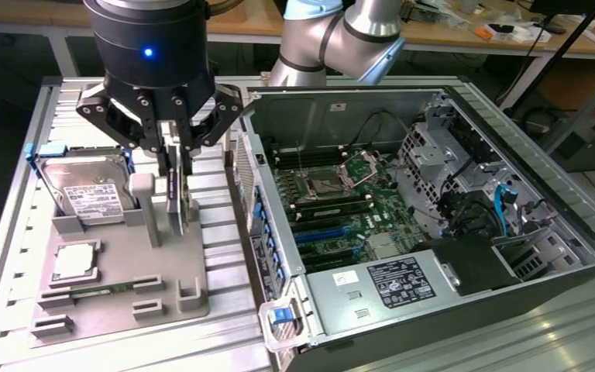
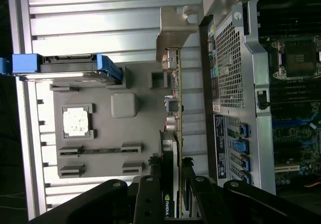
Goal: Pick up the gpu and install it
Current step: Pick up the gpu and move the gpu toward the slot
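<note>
The hand pinches the thin green-and-black gpu card upright at the grey plastic holder tray's edge nearest the open black computer case, presumably keeping its connector edge pointing downward.

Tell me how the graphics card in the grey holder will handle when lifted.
Probably stiff: the graphics card is a thin, rigid-looking board standing straight on edge. Likely fragile, with small components exposed along its face. Gripped by its upper edge in the gripper, it may tilt or snag on the grey holder if not pulled straight.
</note>
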Robot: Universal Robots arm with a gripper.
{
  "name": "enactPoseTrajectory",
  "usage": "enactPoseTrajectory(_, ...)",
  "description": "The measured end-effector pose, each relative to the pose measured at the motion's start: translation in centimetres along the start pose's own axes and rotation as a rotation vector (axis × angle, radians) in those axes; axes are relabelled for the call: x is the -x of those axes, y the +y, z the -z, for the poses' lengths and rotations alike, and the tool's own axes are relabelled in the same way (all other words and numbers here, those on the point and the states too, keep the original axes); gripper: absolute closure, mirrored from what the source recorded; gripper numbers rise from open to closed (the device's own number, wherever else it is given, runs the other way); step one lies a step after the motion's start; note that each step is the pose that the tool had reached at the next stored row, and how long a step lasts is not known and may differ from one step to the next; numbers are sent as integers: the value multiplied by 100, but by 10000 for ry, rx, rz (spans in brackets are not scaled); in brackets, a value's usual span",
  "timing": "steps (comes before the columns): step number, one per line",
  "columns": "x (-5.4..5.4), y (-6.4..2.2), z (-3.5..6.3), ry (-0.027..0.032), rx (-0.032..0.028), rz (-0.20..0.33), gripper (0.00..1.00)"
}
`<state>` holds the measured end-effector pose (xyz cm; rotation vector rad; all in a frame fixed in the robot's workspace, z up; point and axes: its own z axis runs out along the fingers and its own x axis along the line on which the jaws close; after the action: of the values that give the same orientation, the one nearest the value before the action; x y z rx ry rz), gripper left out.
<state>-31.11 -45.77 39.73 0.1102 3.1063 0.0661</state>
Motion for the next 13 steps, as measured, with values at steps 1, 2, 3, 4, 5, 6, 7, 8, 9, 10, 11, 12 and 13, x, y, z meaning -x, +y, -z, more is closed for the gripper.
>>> enactPoseTrajectory(1, 0, 1, 13, 0, -1, 0, 73)
enactPoseTrajectory(2, 1, 1, 25, 0, -1, 0, 73)
enactPoseTrajectory(3, 1, 1, 34, -1, -1, 0, 73)
enactPoseTrajectory(4, 1, 2, 38, -1, 0, 0, 73)
enactPoseTrajectory(5, 1, 2, 43, 0, -1, 0, 73)
enactPoseTrajectory(6, 2, 2, 47, 0, -1, 0, 73)
enactPoseTrajectory(7, 1, 2, 50, 0, -1, 0, 73)
enactPoseTrajectory(8, 1, 2, 54, 0, -2, 0, 73)
enactPoseTrajectory(9, 2, 3, 58, 1, -2, 0, 73)
enactPoseTrajectory(10, 2, 3, 60, 0, -2, 0, 73)
enactPoseTrajectory(11, 2, 3, 63, 0, -2, 0, 73)
enactPoseTrajectory(12, 2, 3, 67, -1, -2, 0, 73)
enactPoseTrajectory(13, 2, 3, 71, 0, -3, 0, 73)
